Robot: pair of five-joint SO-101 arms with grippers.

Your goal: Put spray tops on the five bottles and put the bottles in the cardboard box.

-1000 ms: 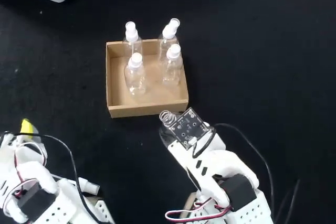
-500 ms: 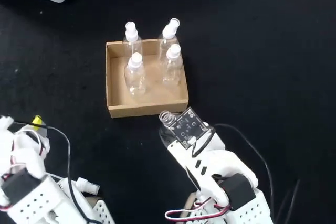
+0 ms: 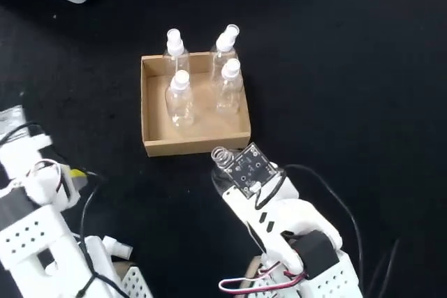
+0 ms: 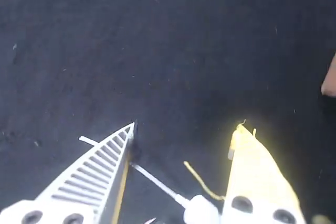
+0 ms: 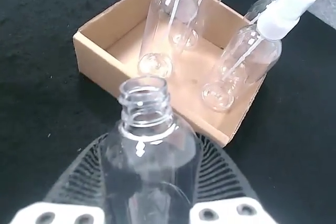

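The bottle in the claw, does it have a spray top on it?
No, the bottle has a bare, open threaded neck with nothing screwed onto it.

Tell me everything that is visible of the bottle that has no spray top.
The bottle is clear plastic and looks empty. It has a round body, a sloping shoulder and a threaded neck with an open mouth, and no spray top. The jaws of the right gripper clamp its body from both sides. It is outside the cardboard box, close to the box's front wall, with its neck toward the box.
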